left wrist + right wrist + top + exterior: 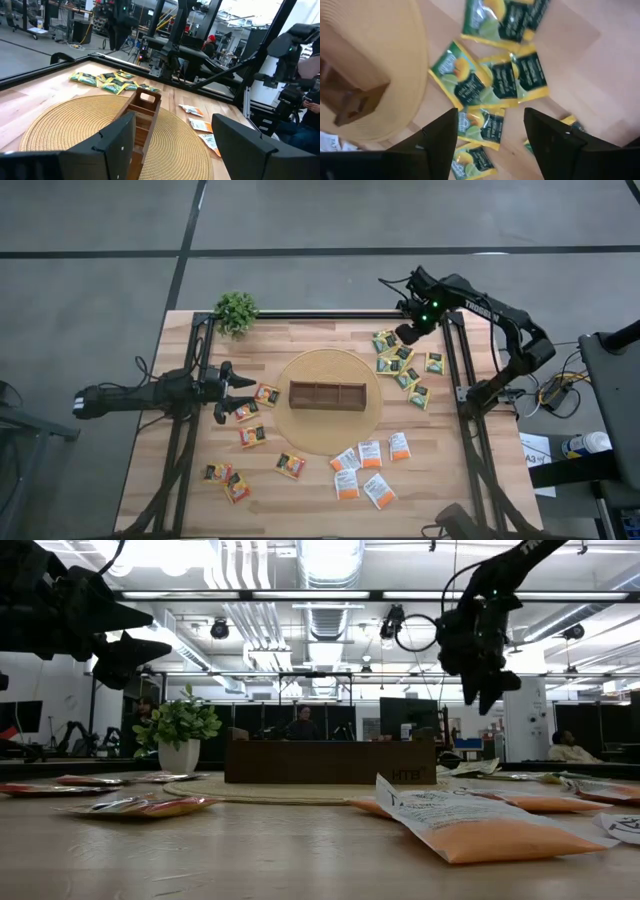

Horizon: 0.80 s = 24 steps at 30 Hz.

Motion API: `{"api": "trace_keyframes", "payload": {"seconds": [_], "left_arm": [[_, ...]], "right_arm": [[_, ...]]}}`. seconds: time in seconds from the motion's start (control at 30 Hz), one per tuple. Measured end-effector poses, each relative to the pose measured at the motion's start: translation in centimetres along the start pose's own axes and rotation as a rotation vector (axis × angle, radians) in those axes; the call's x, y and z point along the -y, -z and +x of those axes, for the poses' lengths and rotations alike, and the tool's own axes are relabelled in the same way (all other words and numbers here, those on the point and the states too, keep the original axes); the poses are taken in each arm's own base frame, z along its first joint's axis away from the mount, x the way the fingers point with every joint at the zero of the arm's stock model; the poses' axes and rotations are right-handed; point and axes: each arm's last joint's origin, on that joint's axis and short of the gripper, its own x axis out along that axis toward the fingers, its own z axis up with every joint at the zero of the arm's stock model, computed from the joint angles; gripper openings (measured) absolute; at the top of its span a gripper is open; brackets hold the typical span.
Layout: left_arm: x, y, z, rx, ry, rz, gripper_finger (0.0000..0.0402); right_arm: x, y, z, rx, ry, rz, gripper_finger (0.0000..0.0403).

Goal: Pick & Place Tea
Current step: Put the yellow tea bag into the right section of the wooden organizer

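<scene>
Right claw (490,131) agape above green-yellow sachets (492,82).

Your tea lies flat on the table in three loose clusters around the centre. At two o'clock, the dark green-yellow sachets (398,361) crowd together, several overlapping. At five o'clock, the white-orange sachets (368,468) sit near one another, mostly apart. From nine to seven o'clock, the yellow-red-black sachets (251,435) scatter singly or in touching pairs.
</scene>
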Motion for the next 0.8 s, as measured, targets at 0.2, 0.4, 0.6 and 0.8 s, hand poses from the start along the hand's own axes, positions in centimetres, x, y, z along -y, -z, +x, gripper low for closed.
{"api": "trace_keyframes", "payload": {"seconds": [0.2, 0.4, 0.6, 0.8], "left_arm": [[0.0, 0.0, 0.0, -0.001, 0.000, 0.000, 0.0257], [0.0, 0.0, 0.0, -0.001, 0.000, 0.000, 0.0257], [0.0, 0.0, 0.0, -0.001, 0.000, 0.000, 0.0257], [0.0, 0.0, 0.0, -0.001, 0.000, 0.000, 0.0257]], "right_arm": [[0.6, 0.1, 2.1, -0.067, 0.005, 0.058, 0.0219], [1.2, -0.3, 3.5, -0.102, 0.054, 0.068, 0.0219], [1.6, -1.0, 5.0, -0.128, 0.055, 0.065, 0.0219], [2.0, -1.4, 6.3, -0.165, 0.056, 0.073, 0.0219]]}}
